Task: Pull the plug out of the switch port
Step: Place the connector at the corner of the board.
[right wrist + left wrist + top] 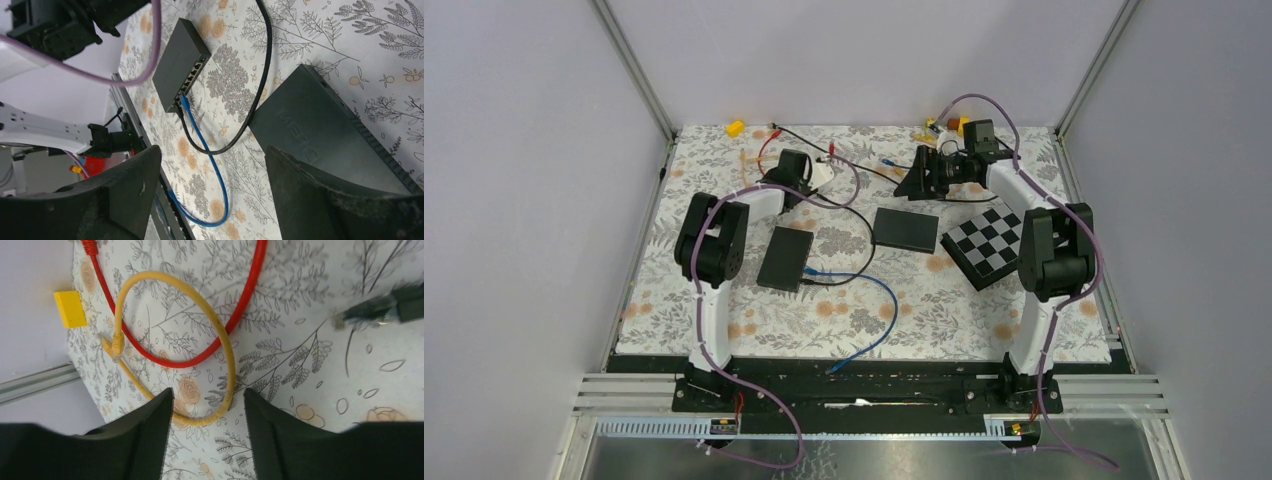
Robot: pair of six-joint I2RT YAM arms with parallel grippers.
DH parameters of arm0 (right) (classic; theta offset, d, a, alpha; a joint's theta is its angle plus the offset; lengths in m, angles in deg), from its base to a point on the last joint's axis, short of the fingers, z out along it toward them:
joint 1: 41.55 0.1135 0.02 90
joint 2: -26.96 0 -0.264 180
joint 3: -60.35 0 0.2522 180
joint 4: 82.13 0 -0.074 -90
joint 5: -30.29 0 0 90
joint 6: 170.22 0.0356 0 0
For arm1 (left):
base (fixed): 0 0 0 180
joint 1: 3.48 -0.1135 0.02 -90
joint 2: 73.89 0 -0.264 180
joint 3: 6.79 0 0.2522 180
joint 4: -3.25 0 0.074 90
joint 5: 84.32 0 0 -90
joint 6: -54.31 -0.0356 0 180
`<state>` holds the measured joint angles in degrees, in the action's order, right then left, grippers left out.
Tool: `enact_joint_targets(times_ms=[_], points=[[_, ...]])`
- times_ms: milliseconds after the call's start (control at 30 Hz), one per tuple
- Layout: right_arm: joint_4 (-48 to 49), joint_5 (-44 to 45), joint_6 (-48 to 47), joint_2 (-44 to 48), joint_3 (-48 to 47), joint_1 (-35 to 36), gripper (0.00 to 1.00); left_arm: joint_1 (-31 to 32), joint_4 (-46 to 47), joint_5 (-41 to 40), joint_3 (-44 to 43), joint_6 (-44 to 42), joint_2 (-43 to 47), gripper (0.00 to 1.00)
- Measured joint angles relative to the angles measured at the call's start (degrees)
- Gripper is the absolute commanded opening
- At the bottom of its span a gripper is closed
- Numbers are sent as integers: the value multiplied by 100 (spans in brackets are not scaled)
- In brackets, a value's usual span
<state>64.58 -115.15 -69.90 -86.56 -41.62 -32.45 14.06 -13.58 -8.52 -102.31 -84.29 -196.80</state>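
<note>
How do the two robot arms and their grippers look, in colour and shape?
The left arm and right arm have white links, black joints and a purple cable running along each. Their fingers are black and broad.

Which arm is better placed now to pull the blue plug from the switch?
Probably the right. The right gripper, open, faces the ports of the switch, with the blue plug in its view. The left gripper, also open, hovers over a yellow cable, pointing elsewhere.

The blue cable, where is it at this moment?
In the top view the blue cable lies at centre front, plugged into the left black switch and looping toward the near edge of the table.
</note>
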Motion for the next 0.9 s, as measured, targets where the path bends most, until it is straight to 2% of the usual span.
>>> enact_joint_targets(times_ms=[100, 133, 433, 667, 900], points=[[-229, 101, -380, 203, 101, 0, 85, 2, 114, -24, -22, 282, 42, 95], [-284, 138, -503, 286, 153, 0, 87, 2, 129, -17, -28, 417, 72, 98], [-575, 511, -1268, 1003, 841, 0, 98, -2, -334, 321, 92, 1508, 789, 99], [-699, 820, -1508, 1598, 1126, 0, 100, -227, -476, 914, 684, 2319, 2028, 99], [-697, 951, -1543, 1941, 1137, 74, 100, -831, -422, 1895, 1762, 3071, 3423, 99]])
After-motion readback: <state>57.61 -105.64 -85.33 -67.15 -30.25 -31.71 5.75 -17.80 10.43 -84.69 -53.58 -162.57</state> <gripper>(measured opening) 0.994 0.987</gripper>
